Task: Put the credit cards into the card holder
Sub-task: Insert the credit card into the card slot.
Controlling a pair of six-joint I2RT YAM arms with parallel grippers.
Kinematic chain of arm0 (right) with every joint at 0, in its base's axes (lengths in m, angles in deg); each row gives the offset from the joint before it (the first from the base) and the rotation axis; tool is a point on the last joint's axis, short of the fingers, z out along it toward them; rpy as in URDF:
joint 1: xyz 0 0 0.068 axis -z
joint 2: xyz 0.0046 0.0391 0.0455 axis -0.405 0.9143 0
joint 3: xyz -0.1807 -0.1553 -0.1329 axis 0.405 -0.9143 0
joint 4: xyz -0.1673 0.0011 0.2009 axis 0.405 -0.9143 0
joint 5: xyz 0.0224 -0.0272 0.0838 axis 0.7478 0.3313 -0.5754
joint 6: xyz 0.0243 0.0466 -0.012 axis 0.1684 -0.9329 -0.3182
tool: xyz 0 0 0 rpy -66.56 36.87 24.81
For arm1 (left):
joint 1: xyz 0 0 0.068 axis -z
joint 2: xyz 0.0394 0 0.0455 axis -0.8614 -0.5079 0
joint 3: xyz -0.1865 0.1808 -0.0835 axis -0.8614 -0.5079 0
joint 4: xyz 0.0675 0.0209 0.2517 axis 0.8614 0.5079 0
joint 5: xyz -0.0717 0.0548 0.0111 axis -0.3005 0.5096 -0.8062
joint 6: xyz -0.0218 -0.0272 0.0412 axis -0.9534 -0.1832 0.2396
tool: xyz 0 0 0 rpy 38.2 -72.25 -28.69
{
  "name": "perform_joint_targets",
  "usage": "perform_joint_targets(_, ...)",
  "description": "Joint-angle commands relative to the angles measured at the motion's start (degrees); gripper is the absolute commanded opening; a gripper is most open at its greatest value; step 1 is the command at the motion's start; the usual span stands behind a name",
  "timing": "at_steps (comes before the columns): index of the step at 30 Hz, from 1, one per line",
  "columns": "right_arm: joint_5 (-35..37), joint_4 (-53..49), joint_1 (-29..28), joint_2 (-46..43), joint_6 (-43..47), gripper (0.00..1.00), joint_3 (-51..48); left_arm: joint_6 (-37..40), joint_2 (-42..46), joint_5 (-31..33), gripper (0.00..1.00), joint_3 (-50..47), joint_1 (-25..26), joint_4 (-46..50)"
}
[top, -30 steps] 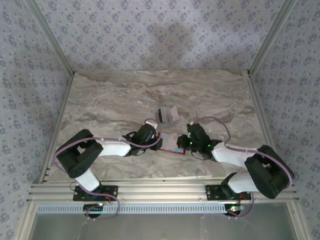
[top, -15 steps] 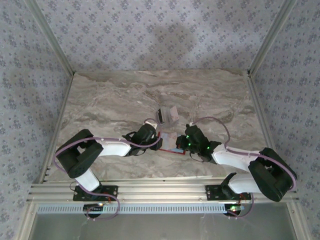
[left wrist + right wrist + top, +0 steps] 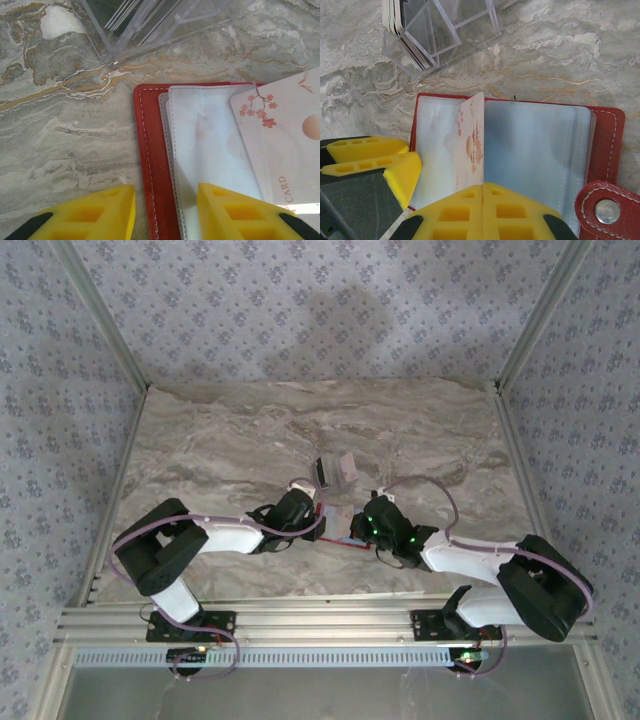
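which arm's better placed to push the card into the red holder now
Right. The right gripper is shut on the blossom-print card, held on edge over the open card holder and its clear pockets. The left gripper stands open at the card holder's left edge with no card, so it looks better suited to steadying.

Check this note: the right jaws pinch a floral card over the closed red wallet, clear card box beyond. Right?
No: the red wallet lies open, pockets showing, per the right wrist view. The right jaws do pinch the floral card, clear card box beyond.
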Motion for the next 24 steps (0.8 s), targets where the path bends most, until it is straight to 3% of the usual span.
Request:
perform_joint_targets(1, 2.8, -0.8, -0.8, 1.3, -1.5, 0.00, 0.7, -1.1, -3.6, -4.0, 0.38, -0.9, 1.6, 2.2)
perform_joint_targets(24, 4.6, 2.0, -4.1, 4.4, -2.0, 0.00, 2.4, -2.0, -3.7, -3.7, 0.38, -1.6, 2.6, 1.3)
